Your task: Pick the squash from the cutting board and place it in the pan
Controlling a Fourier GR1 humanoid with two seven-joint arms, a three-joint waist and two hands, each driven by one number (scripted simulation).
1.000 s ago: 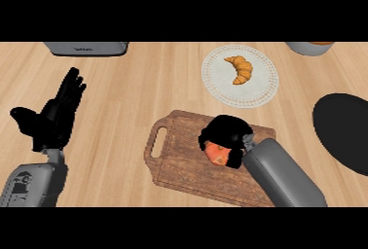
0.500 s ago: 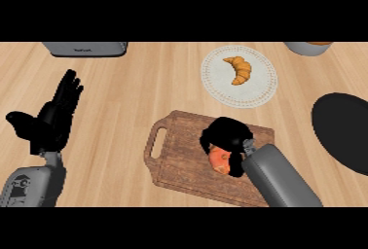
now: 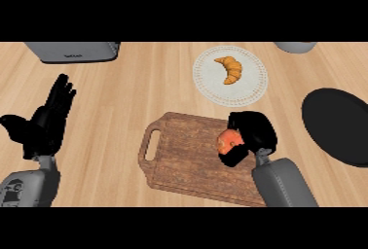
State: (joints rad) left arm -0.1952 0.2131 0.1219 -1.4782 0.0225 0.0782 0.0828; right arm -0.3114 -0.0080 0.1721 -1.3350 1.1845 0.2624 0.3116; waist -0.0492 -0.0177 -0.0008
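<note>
Cutting board (image 3: 188,163) left of pan (image 3: 342,127), plate (image 3: 230,76) behind.

The right hand (image 3: 250,135) curls round the orange squash (image 3: 230,139) over the board (image 3: 183,160). The pan (image 3: 341,126) lies to its right; the left hand (image 3: 43,124) rests open far left.

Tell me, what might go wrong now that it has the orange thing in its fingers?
Two risks, as I judge it. The right hand curls round the squash with part of it still peeking out, so it might slip on the way over. The pan lies partly past the view's right edge, so the drop could land on its rim. The plate with the croissant sits close by and could get brushed.
</note>
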